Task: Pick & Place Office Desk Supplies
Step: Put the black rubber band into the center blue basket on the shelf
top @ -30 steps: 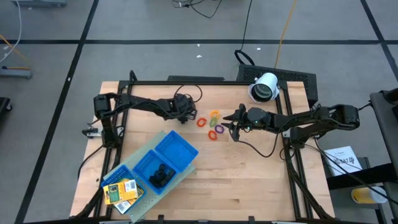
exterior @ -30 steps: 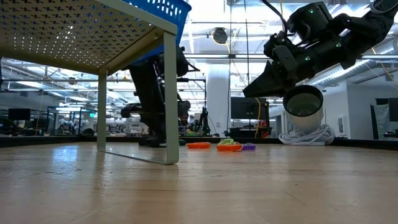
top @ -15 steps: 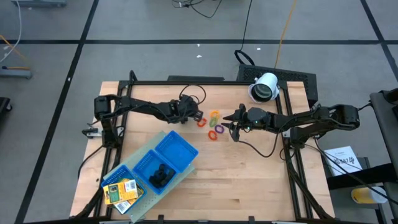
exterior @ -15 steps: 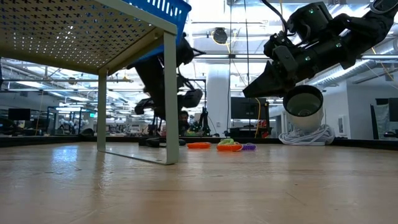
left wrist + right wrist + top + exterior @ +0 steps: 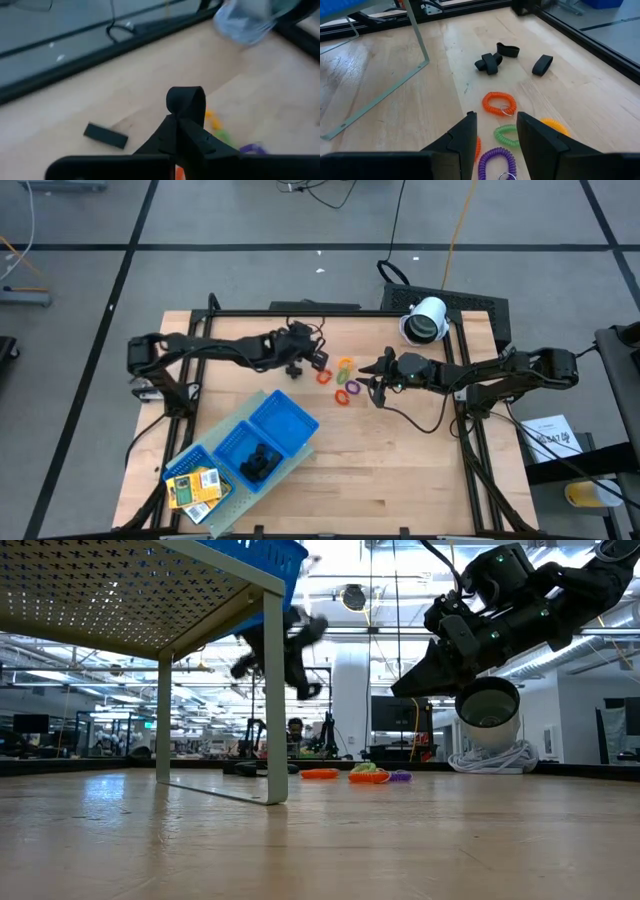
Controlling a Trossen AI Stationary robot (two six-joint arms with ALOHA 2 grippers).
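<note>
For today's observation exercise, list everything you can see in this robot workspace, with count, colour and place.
table: one, light wood, under everything
tray: one, blue, three compartments, table's front left
yellow packs: two, in the tray's end compartment
clips in tray: a few, black, middle compartment
loose clips: several, black, on the table beyond the rings
coil rings: five, orange, red, green, purple, yellow, table's middle
cylindrical device: one, white, back right
left gripper: fingers shut on a black clip, raised above the table
right gripper: fingers open, hovering by the rings
</note>
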